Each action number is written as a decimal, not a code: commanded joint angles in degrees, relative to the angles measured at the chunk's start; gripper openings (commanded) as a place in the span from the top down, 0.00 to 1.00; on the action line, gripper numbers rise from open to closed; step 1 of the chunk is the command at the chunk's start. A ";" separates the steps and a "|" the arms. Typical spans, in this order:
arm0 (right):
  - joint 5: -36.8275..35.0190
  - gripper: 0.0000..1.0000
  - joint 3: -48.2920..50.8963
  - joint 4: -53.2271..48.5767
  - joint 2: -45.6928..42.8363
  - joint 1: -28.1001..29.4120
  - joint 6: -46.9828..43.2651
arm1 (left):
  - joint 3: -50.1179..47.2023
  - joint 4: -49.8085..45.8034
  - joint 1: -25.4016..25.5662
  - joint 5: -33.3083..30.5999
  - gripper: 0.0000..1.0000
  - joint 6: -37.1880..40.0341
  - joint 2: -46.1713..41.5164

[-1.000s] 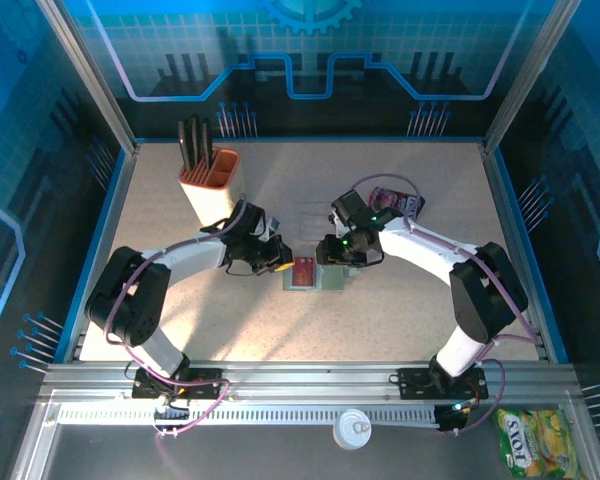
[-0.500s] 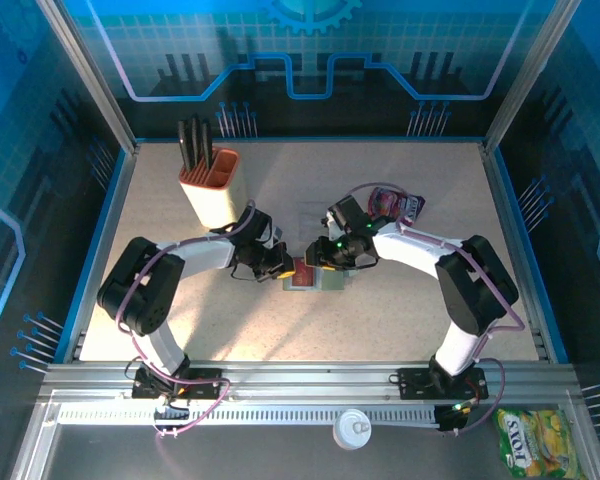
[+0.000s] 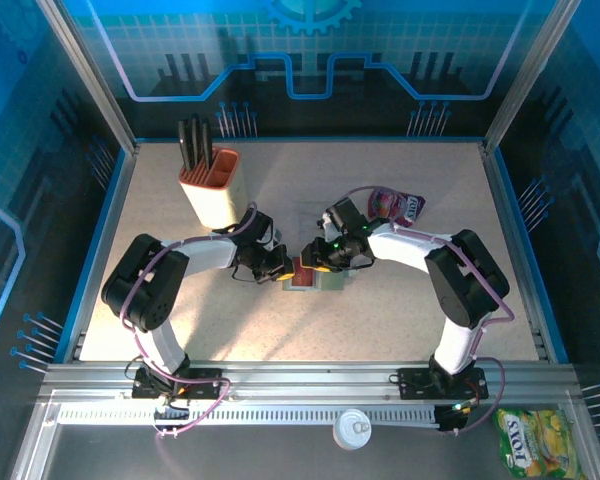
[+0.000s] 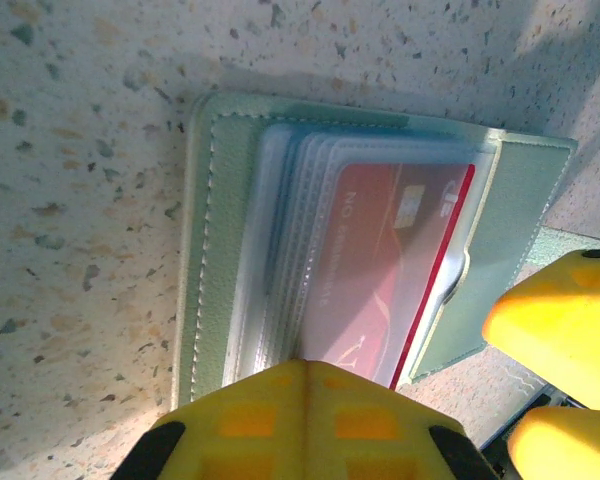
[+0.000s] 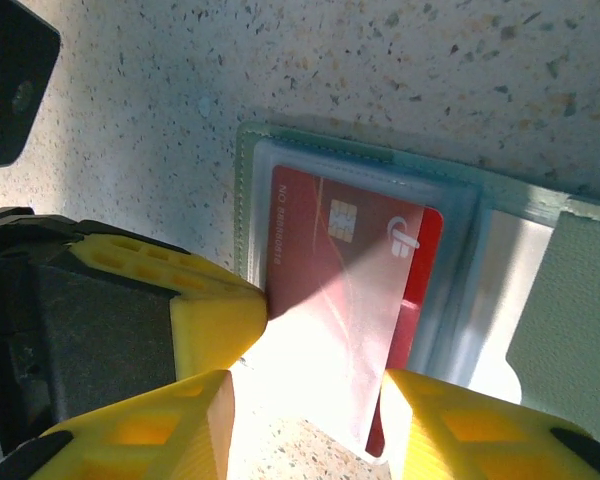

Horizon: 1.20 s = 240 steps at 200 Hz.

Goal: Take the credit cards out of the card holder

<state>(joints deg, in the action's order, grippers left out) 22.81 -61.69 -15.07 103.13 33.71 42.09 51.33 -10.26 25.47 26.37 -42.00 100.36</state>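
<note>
The card holder (image 3: 326, 281) lies open on the table, grey-green with clear sleeves (image 4: 215, 250) (image 5: 575, 300). A red credit card (image 4: 380, 250) with a chip sits in the top sleeve (image 5: 330, 260) (image 3: 304, 272); the edge of another red card peeks out beneath it. My left gripper (image 3: 279, 267) is shut, and its joined tips (image 4: 305, 368) press on the sleeves' edge. My right gripper (image 3: 318, 261) is open (image 5: 305, 420), one finger on each side of the red card's near end. The left fingertip (image 5: 218, 312) shows beside it.
An orange-and-cream knife block with black-handled knives stands at the back left. A pink pouch (image 3: 396, 206) lies behind the right arm. A yellow snack bag (image 3: 536, 441) and a white lid (image 3: 355, 430) lie outside the table's near rail.
Both grippers have drawn in over the card holder; the right one slid left onto the red card. The left gripper closed its last small gap.
</note>
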 commanded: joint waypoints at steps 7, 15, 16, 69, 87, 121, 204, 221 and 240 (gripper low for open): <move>1.75 0.56 0.26 1.33 2.18 0.39 0.53 | 0.93 -3.82 0.37 -2.57 0.98 0.62 1.50; 1.95 0.56 0.08 1.60 2.52 0.39 0.61 | 0.79 -3.94 0.35 -2.56 0.98 0.70 1.40; 2.01 0.56 0.08 1.61 2.56 0.39 0.62 | 0.83 -3.96 0.36 -2.60 0.98 0.69 1.41; 2.79 0.59 -0.03 2.49 4.15 0.39 0.72 | 0.57 -4.24 0.37 -2.71 0.98 0.71 0.94; 2.84 0.63 -0.15 2.46 4.42 0.37 0.72 | 0.61 -4.24 0.34 -2.66 0.98 0.60 0.89; 2.24 0.65 -0.28 1.65 5.19 0.42 0.60 | 0.77 -4.33 0.37 -2.64 0.98 0.60 0.79; -2.82 0.59 -1.01 -3.62 4.18 0.41 -1.79 | 0.88 -4.45 0.37 -2.30 0.97 0.22 0.17; -3.19 0.59 -1.30 -4.20 3.92 0.47 -2.22 | 0.89 -4.42 0.35 -2.30 0.97 0.03 0.18; -3.49 0.59 -1.74 -5.09 4.07 0.48 -2.87 | 0.94 -4.42 0.37 -2.07 0.97 -0.10 -0.09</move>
<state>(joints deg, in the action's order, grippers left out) 22.94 -62.61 -15.14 107.24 33.76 40.93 51.40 -10.48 25.47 26.35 -42.02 100.36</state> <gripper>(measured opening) 0.406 0.051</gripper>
